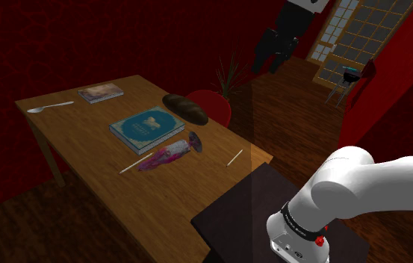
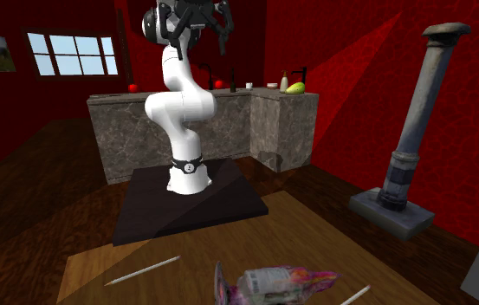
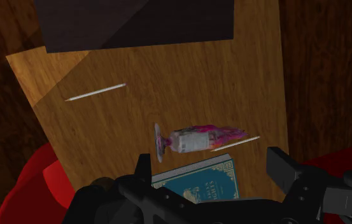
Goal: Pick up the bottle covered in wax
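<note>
The claw (image 3: 210, 159) is open: in the wrist view its two black fingers (image 3: 144, 167) stand well apart with nothing between them. In the second exterior view the white arm (image 2: 181, 104) rises from the black stand (image 2: 190, 204) and carries the claw high, well apart from everything on the bench (image 1: 100, 161).

The bottle (image 1: 169, 153) lies on its side on the wooden bench, near the bench end closest to the stand. Its body is pale with a printed label and is coated in pink and purple streaks. A flat round disc closes one end; that end points toward the red chair (image 1: 213, 104). The other end, the most heavily coloured, points away from the chair.

Items adjacent to the bottle:
- A teal book (image 1: 146, 128) lies flat just beside the bottle, on the side away from the stand. In the wrist view it sits between the bottle and the claw.
- A thin white stick (image 1: 136, 164) lies just beside the bottle's coloured end; contact cannot be confirmed.
- A second white stick (image 1: 234, 158) lies apart from the bottle, nearer the bench corner by the stand.

Other items on the bench:
- A dark loaf (image 1: 186, 108) lies beyond the teal book, near the red chair.
- A smaller book (image 1: 101, 93) and a spoon (image 1: 48, 107) lie at the far end, well apart from the bottle.
</note>
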Action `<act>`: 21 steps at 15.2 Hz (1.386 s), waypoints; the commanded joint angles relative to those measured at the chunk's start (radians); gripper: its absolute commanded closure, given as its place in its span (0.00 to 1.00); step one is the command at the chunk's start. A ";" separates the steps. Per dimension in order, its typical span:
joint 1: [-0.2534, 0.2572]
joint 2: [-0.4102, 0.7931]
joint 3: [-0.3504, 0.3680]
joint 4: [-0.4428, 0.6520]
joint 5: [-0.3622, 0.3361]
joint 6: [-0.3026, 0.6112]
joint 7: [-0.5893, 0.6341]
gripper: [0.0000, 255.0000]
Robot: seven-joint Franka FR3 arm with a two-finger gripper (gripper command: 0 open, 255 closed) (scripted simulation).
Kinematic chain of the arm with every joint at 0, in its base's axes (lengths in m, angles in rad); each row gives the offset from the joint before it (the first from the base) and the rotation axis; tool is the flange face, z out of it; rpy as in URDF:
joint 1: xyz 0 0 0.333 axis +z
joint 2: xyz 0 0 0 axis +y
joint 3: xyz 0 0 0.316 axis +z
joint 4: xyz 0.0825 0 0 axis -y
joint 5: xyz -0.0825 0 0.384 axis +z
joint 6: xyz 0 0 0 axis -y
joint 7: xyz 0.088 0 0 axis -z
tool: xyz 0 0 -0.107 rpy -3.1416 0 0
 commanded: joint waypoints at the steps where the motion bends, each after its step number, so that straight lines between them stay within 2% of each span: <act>1: 0.000 0.000 0.000 0.000 0.000 0.000 0.000 0.00; 11: -0.005 0.149 -0.001 -0.207 0.003 0.354 -0.041 0.00; 21: -0.003 0.447 -0.008 -0.273 0.021 0.717 -0.088 0.00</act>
